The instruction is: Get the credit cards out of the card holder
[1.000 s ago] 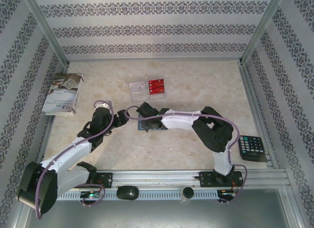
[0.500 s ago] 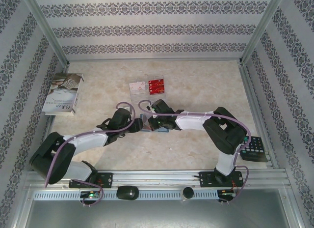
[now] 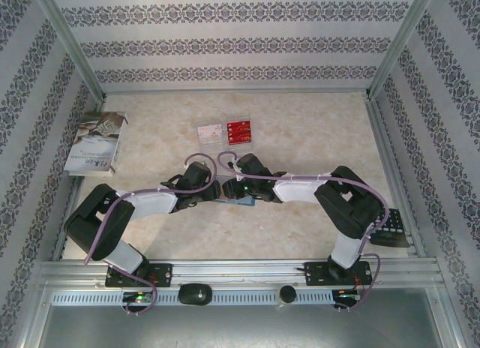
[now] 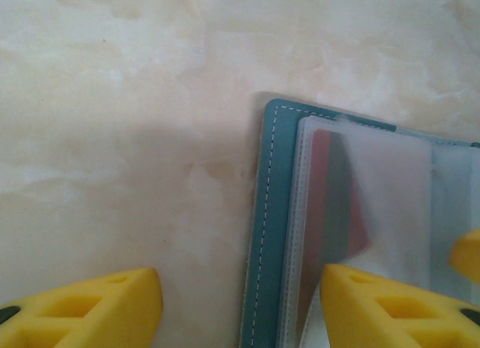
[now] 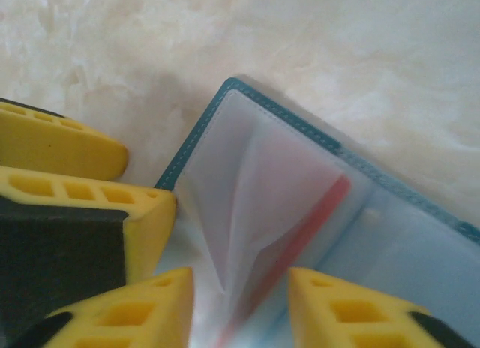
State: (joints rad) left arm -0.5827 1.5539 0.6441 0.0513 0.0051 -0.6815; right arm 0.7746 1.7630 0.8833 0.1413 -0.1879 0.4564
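The teal card holder [image 3: 243, 201] lies open on the table mid-front, with both grippers meeting over it. In the left wrist view its stitched edge [image 4: 270, 213] and clear sleeves show, a red credit card [image 4: 328, 190] inside one sleeve. My left gripper [image 4: 241, 288] is open, one finger over bare table, the other over the sleeves. My right gripper [image 5: 240, 280] is open astride a lifted clear sleeve holding the red card [image 5: 315, 220]. The left gripper's fingers [image 5: 67, 149] sit beside the holder's corner [image 5: 196, 138]. A red card [image 3: 240, 129] and a pale card [image 3: 211, 132] lie further back.
The two far cards rest in a clear tray [image 3: 225, 142] at the back centre. A white booklet [image 3: 96, 142] lies at the left wall. A black calculator [image 3: 388, 229] sits at the right, partly behind the right arm. The tabletop is pale marble.
The left arm swung right to the holder and its jaws narrowed. The right gripper went from shut to open and shifted slightly right.
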